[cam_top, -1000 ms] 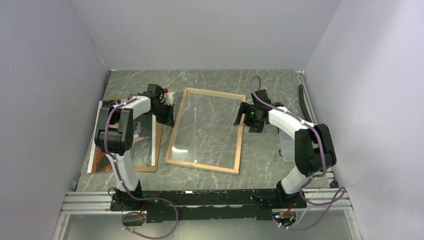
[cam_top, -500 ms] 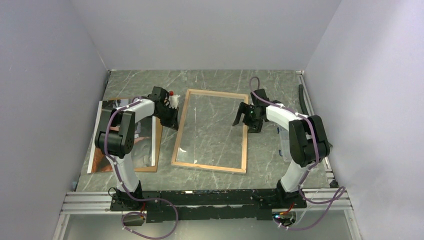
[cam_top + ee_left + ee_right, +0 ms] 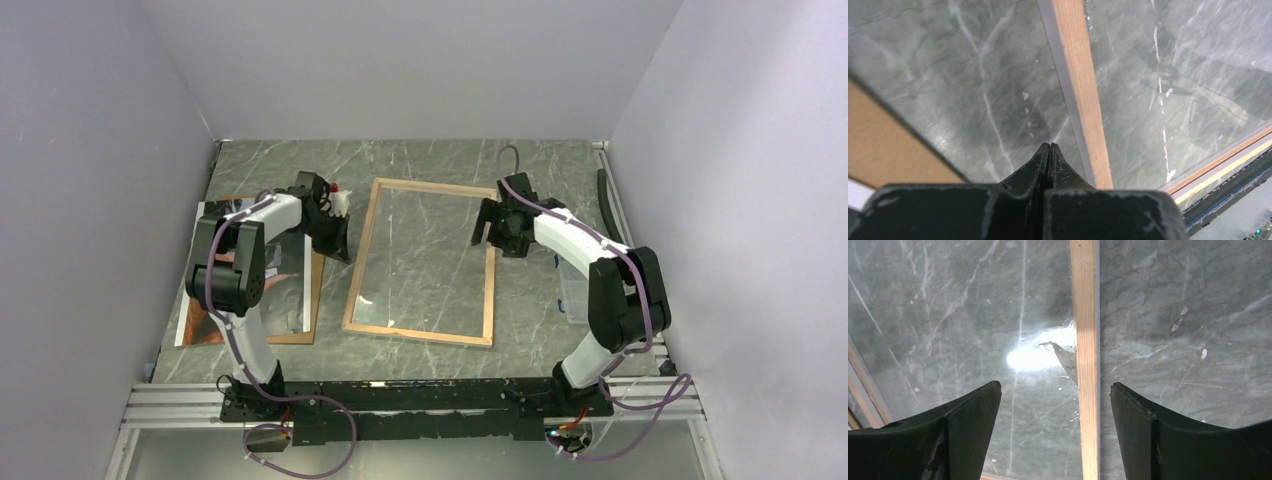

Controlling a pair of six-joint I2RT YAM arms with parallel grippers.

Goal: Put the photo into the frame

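Photo [image 3: 288, 292] lay at the left of the table [image 3: 450, 160] on a brown backing board [image 3: 317, 280], outside the frame [image 3: 360, 262]. My left arm [image 3: 240, 260] crossed over much of it, so I could make out only dark, orange-brown and pale patches. My left gripper [image 3: 342, 252] had its jaws pressed together on nothing, tips over bare marble between the board and the frame's left rail, just beside that rail. Whether they touched the table I could not tell. My right gripper [image 3: 488, 226] hung over the frame's right rail with jaws spread wide, the pale wood strip running between the fingers [image 3: 973, 410] in the wrist view. A bright glare lay inside the frame beside it.
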